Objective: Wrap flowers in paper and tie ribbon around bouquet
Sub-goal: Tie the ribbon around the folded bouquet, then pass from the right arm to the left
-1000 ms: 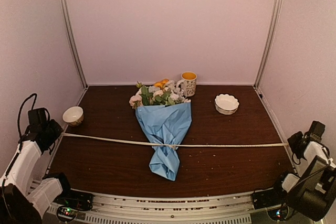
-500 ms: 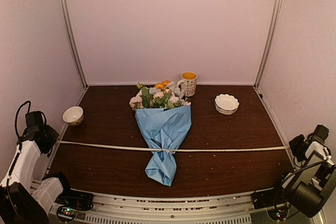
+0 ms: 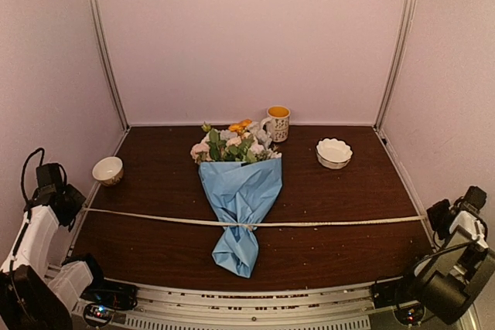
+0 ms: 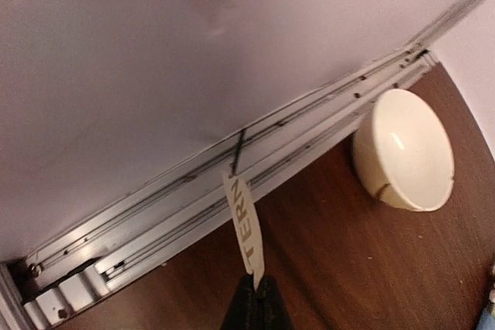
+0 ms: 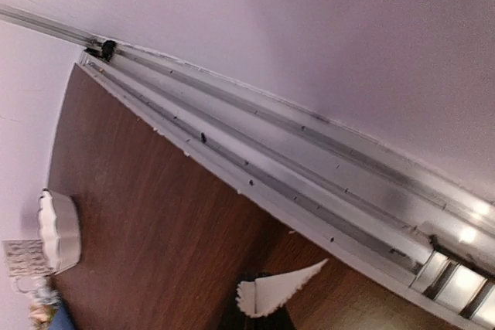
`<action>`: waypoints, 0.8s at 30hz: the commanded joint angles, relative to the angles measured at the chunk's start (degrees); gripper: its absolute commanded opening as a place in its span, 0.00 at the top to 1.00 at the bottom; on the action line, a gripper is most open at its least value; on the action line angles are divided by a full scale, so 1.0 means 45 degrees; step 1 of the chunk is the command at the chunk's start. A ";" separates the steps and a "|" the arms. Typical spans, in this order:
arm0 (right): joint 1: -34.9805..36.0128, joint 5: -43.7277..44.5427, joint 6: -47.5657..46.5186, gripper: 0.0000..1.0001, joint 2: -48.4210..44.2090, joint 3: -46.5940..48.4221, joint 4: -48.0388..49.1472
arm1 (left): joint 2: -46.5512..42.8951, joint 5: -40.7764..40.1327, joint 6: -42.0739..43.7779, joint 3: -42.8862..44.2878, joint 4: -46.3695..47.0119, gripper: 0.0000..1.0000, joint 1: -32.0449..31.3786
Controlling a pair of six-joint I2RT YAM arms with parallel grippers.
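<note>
While one ribbon (image 3: 332, 223) crosses one bouquet (image 3: 240, 191): two bowls (image 3: 107, 169) (image 3: 334, 152), one mug (image 3: 278, 122).

The bouquet (image 3: 240, 195) lies mid on the table (image 3: 155, 246), ribbon (image 3: 332, 224) crossing its lower part side to side. The mug (image 3: 278, 123) stands behind, flanked by the left bowl (image 3: 107, 170) and right bowl (image 3: 334, 153).

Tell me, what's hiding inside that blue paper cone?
White, pink and orange flowers with green leaves poke out of the top of the light blue paper cone. Their stems are covered by the paper, so you can't see them.
</note>
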 commanded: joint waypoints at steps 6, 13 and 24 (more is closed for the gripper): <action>0.8375 0.4941 -0.0117 1.00 -0.1996 0.2122 0.1496 | -0.0139 -0.0891 0.0321 0.0381 0.3203 1.00 -0.8076; 1.5314 0.4927 -0.1526 1.00 -0.0670 0.7149 0.0784 | 0.2780 -0.1166 0.2079 0.1995 0.2560 0.57 -1.2918; 2.3723 0.4064 -0.4286 1.00 0.3910 1.4434 0.0440 | 0.5345 0.5685 1.0831 0.8322 0.4720 0.24 -1.7945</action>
